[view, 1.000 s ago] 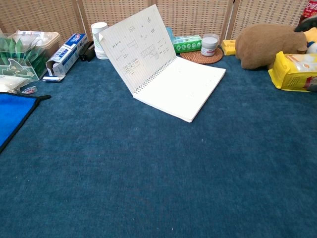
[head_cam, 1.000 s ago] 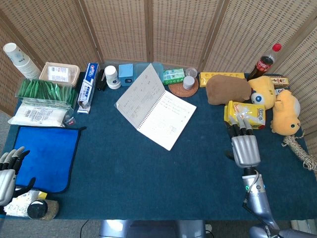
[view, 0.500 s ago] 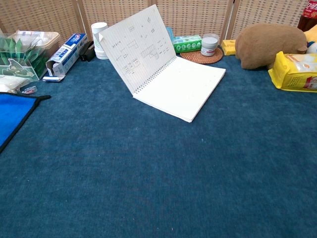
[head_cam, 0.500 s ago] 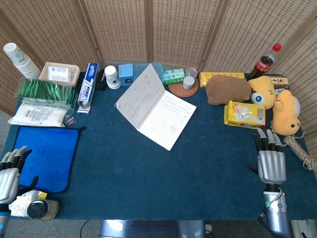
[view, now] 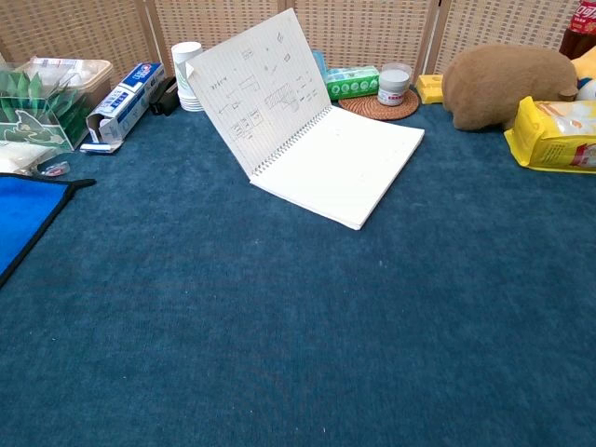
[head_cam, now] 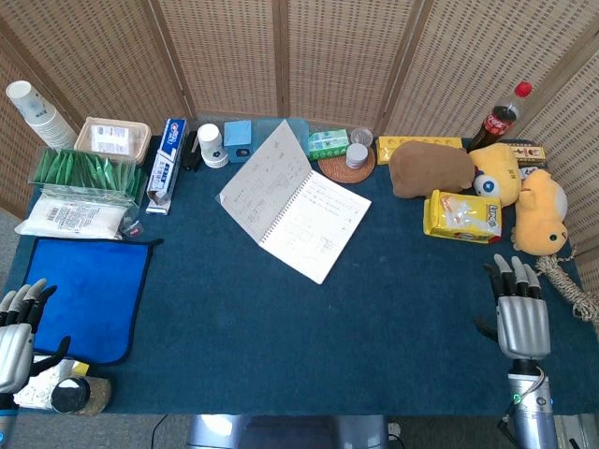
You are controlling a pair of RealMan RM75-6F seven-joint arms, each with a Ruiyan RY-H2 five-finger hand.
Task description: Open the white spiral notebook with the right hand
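The white spiral notebook (head_cam: pixel 295 201) lies open at the middle back of the blue table; its left leaf stands up tilted, its right page lies flat. The chest view shows the raised leaf of the notebook (view: pixel 307 126) with pencil sketches. My right hand (head_cam: pixel 520 315) is near the table's right front corner, fingers spread, holding nothing, far from the notebook. At the left front corner my left hand (head_cam: pixel 16 331) is likewise open and empty. Neither hand appears in the chest view.
A blue cloth (head_cam: pixel 84 292) lies front left. Along the back stand a toothpaste box (head_cam: pixel 167 163), paper cup (head_cam: pixel 211 145), coaster with a jar (head_cam: pixel 348 161). A brown plush (head_cam: pixel 430 168), yellow snack bag (head_cam: pixel 462 216), yellow toys (head_cam: pixel 539 211) and cola bottle (head_cam: pixel 500 117) fill the right.
My right hand has drawn back toward the front right corner, away from the yellow snack bag. The left hand has barely moved. The notebook has not moved.
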